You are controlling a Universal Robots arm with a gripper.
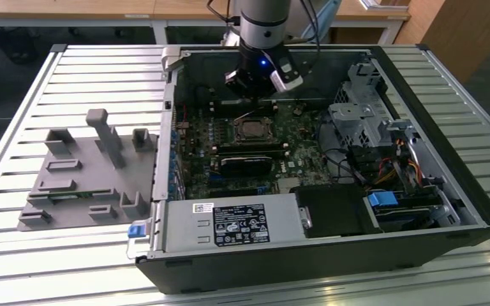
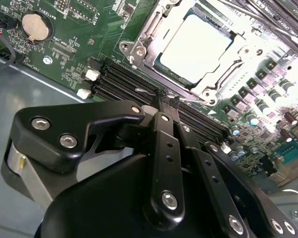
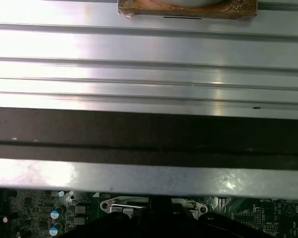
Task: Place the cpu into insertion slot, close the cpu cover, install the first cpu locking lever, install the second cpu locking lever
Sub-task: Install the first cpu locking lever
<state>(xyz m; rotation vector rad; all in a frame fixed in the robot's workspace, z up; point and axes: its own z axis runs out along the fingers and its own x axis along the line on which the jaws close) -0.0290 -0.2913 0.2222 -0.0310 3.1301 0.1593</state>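
1. I see the cpu [image 2: 196, 47] seated in the insertion slot [image 2: 164, 69] in the second wrist view, its pale metal top face-up and level, with the cpu cover [image 2: 216, 82] lying as a silvery frame around it.
2. In the exterior view the slot [image 1: 249, 131] sits near the middle of the green motherboard [image 1: 300, 167], inside the open computer case [image 1: 449, 210].
3. I judge the chip light, rigid and fragile underneath; if I had to lift it I would hold it by two opposite edges, never the contact side. The cover looks thin and springy, best pushed on its free edge.
4. A thin wire lever [image 2: 159, 93] runs along the socket's near edge, right at my fingertips.
5. My gripper [image 2: 165, 101] has its fingers drawn together at that lever; I read them as pinched onto it, though the tips partly hide the contact.
6. In the exterior view the gripper [image 1: 258, 95] hangs at 12 o'clock from the socket, just beyond it.
7. The grey fixture tray [image 1: 83, 185] lies at 9 o'clock, outside the case on the slatted table [image 1: 23, 268].
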